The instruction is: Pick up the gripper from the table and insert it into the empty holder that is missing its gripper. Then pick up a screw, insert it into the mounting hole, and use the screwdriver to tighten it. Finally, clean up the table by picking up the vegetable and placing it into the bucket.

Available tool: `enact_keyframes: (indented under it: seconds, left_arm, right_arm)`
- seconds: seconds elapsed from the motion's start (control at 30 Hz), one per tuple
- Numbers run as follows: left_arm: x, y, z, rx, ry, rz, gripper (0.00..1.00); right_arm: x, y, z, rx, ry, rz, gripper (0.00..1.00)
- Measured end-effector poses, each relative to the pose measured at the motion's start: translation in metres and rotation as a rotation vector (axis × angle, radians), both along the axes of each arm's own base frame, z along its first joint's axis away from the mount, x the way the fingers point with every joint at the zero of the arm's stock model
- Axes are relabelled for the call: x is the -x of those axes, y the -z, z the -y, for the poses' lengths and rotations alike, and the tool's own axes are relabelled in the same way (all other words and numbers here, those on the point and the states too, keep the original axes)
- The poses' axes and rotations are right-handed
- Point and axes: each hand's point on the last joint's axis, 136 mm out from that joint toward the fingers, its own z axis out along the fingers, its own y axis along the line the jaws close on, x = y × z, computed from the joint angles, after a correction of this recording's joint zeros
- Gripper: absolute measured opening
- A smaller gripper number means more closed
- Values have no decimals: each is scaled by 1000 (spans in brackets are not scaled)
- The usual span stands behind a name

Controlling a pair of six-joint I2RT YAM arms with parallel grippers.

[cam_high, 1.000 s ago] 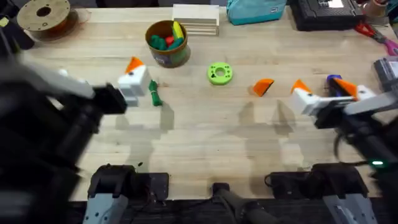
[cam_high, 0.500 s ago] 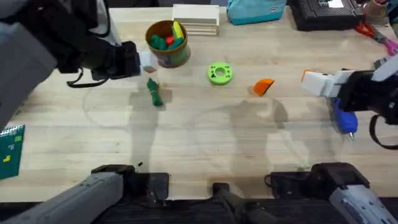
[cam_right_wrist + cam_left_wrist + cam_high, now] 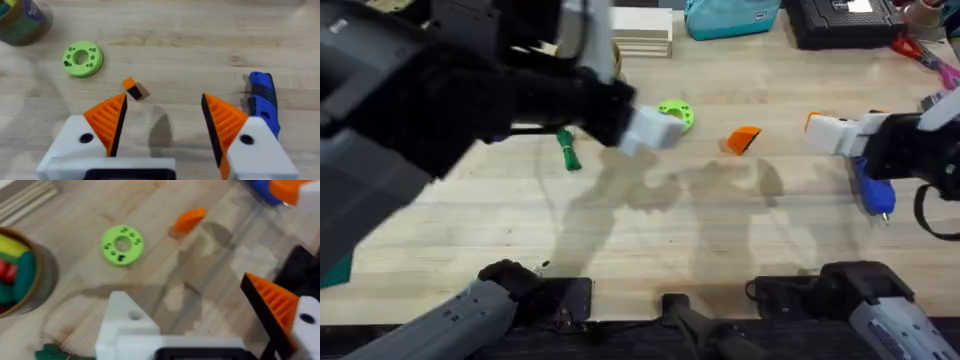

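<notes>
Table: light plank top. Left arm raised close under the overhead camera, large and dark, reaching from the left across toward the middle. Left gripper hovers above the board near the lime-green disc, fingers spread apart and holding nothing; one finger carries an orange ribbed pad, the other is the bare white holder with its dark mounting hole showing. Right gripper sits low at the right side of the table, both orange pads fitted, jaws wide apart and empty. Bucket stands at the far left-centre of the table, mostly hidden behind the left arm in the overhead view; green, red and yellow toys visible in it from the left wrist. Screwdriver lies flat on the table just beside the right gripper, blue body partly under that arm. Vegetable lies on the table left of the disc, apart from the bucket. The loose orange gripper rests on the table between the disc and the right gripper, touched by neither arm
</notes>
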Motion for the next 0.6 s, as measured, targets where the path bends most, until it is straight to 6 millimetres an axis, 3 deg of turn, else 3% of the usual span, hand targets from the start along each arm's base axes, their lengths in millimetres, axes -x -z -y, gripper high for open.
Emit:
enact_keyframes:
  seconds: [0.1, 0.27, 0.6]
  left_arm:
    - [16, -10, 31, 46, 120, 35, 976]
    - [42, 0, 42, 12, 201, -18, 987]
    - [18, -26, 45, 50, 175, 205, 987]
  right_arm:
    - [0, 0, 0, 0, 0, 0, 877]
    - [0, 0, 0, 0, 0, 0, 878]
    - [4, 5, 0, 0, 0, -26, 877]
